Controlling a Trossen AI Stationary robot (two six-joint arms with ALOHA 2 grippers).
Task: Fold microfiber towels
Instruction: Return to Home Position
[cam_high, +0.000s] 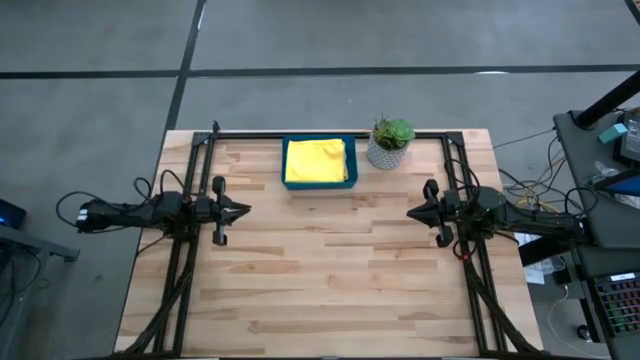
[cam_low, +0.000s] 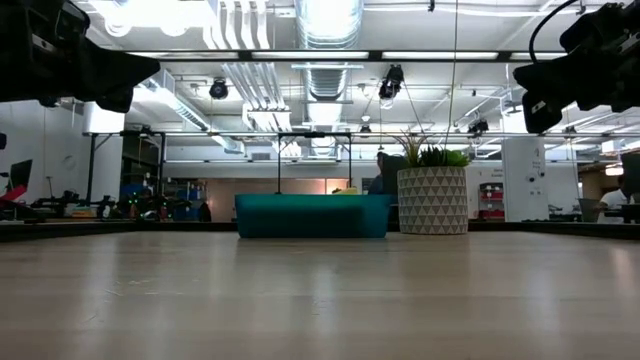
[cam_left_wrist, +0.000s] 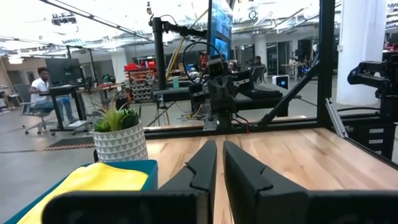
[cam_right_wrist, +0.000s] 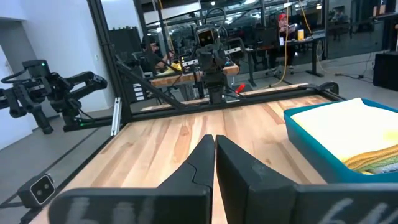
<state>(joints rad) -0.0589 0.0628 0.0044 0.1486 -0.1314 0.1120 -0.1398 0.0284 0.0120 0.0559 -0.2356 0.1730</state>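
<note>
A teal tray (cam_high: 283, 162) stands at the table's far edge, a yellow microfiber towel (cam_high: 317, 160) lying on top of the stack inside it. In the right wrist view the stack's layered edges (cam_right_wrist: 373, 163) show at the tray's near corner. My left gripper (cam_high: 243, 210) hovers shut and level above the table's left side, pointing toward the right. My right gripper (cam_high: 412, 212) hovers shut and level at the right side, pointing left. Both are well clear of the tray and hold nothing.
A potted plant in a white patterned pot (cam_high: 389, 146) stands just right of the tray. Black frame rails (cam_high: 196, 160) run along the table's left, right and far sides. Bare wooden tabletop (cam_high: 325, 270) lies between and in front of the arms.
</note>
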